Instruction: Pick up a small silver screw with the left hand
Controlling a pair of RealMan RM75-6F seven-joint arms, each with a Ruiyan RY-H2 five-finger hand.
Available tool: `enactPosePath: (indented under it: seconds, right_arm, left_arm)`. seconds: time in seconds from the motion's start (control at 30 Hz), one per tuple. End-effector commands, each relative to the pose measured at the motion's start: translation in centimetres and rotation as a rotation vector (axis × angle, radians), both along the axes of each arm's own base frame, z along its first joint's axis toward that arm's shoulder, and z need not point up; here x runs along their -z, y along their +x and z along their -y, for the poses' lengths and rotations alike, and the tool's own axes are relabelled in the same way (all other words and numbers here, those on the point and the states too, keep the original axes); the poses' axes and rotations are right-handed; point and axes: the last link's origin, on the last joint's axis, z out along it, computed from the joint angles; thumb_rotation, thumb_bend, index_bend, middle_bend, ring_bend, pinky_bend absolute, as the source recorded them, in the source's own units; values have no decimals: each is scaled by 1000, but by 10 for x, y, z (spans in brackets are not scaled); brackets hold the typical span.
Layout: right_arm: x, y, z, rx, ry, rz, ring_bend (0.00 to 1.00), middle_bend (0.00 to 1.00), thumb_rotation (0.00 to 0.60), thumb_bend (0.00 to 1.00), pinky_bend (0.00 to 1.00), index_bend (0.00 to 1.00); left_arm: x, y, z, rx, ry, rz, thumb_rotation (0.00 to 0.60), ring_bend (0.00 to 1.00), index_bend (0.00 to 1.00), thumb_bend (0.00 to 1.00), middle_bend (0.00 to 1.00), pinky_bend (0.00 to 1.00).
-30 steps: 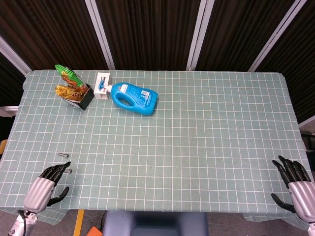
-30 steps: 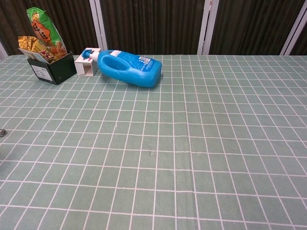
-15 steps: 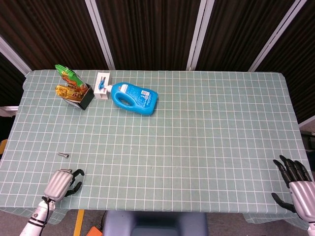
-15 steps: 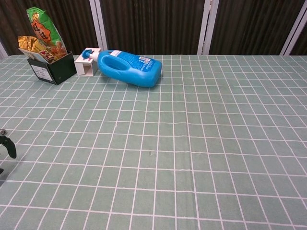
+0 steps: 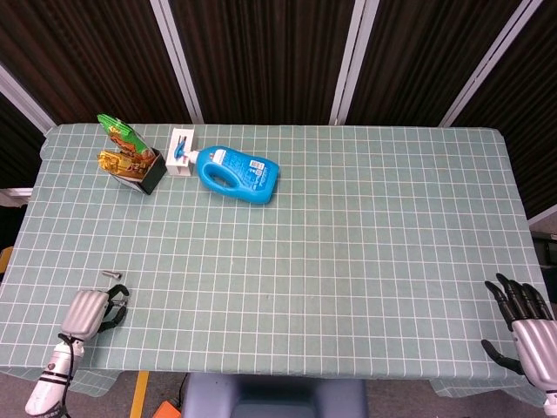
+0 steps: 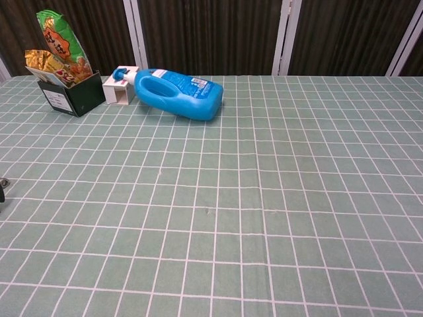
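A small silver screw (image 5: pixel 110 275) lies on the green checked tablecloth near the front left corner; the chest view shows this screw (image 6: pixel 3 181) at its left edge. My left hand (image 5: pixel 87 310) rests just in front of it, palm down, with dark fingers (image 5: pixel 114 298) curled toward the cloth. A second small silver screw lies between those fingertips. One dark fingertip (image 6: pixel 1 195) shows in the chest view. My right hand (image 5: pixel 527 326) hovers at the front right table edge with its fingers spread, holding nothing.
At the back left stand a black box with snack bags (image 5: pixel 130 157), a small white box (image 5: pixel 180 151) and a blue detergent bottle (image 5: pixel 238 173) lying on its side. The table's front edge (image 5: pixel 261 376) runs just below both hands.
A second screw that lay by the left fingertips one second ago now lies between them. The left hand turned palm down, curled its fingers, then shifted left and slightly forward. The right hand stayed put.
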Motion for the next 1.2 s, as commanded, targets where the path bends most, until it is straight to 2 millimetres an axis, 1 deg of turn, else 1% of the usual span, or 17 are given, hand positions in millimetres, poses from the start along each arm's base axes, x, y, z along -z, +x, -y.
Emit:
enactPosePath:
  seconds: [0.03,0.3,0.43,0.7,0.97,1.2]
  right_arm:
    - [0,0,0,1,-1,0,0,0,600,341,0,0]
    - [-1,0,0,2,-7,0,0,0,600,341,0,0]
    - [-1,0,0,1,-8,0,0,0,600,341,0,0]
    - [-1,-1,1,9,-6,-3,0,0,600,341,0,0]
    - [-1,-1,1,12,-10,-6,0,0,600,341,0,0]
    - [0,-1,1,12,-6,-7,0,0,600,341,0,0]
  left_arm:
    - [-4,-5,-1,-15,1,-6,600,1000,403,408,1000,1000]
    - [-10,-18,-3,-57,-12,-24,600,1000,403,408,1000,1000]
    - [-9,-21,-4,-79,-16,-10,600,1000,427,407,1000,1000]
    - [-7,-20,-7,-79,-15,-3,600,1000,470,408,1000,1000]
    - [-6,-24,-9,-98,-29,-16,600,1000,527,412,1000,1000]
    - [-11,-21,-10,-82,-11,-22,600,1000,550,414,1000,1000]
